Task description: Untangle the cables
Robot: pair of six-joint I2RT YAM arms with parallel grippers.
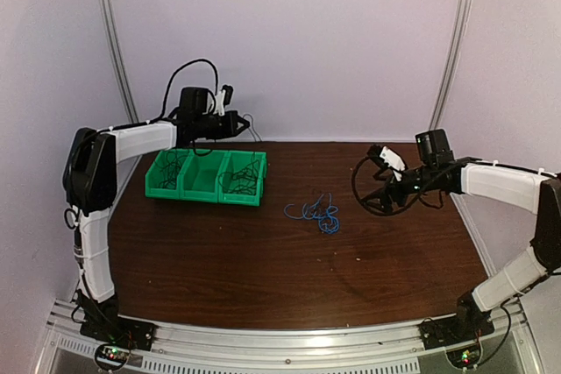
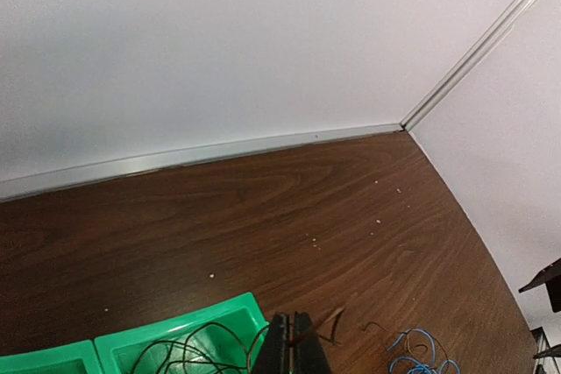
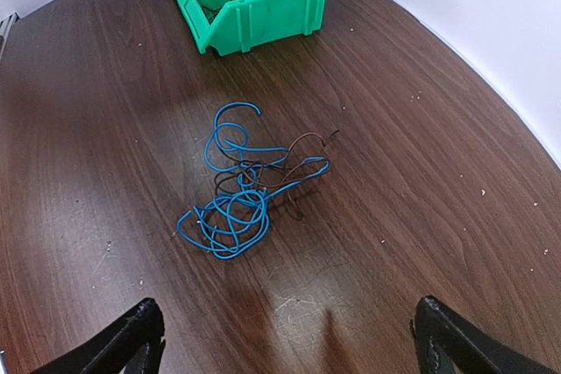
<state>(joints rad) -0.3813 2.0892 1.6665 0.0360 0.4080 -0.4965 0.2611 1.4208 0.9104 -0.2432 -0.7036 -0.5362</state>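
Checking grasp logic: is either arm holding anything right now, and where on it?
Left gripper is shut on a thin dark wire over the bin, seemingly near its end. Right gripper, jaws open, holds nothing.

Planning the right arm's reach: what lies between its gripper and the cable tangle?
Only bare table lies between the right gripper and the tangle; the right wrist view shows it.

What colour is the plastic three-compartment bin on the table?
Bright green; the plastic bin shows best in the right wrist view.
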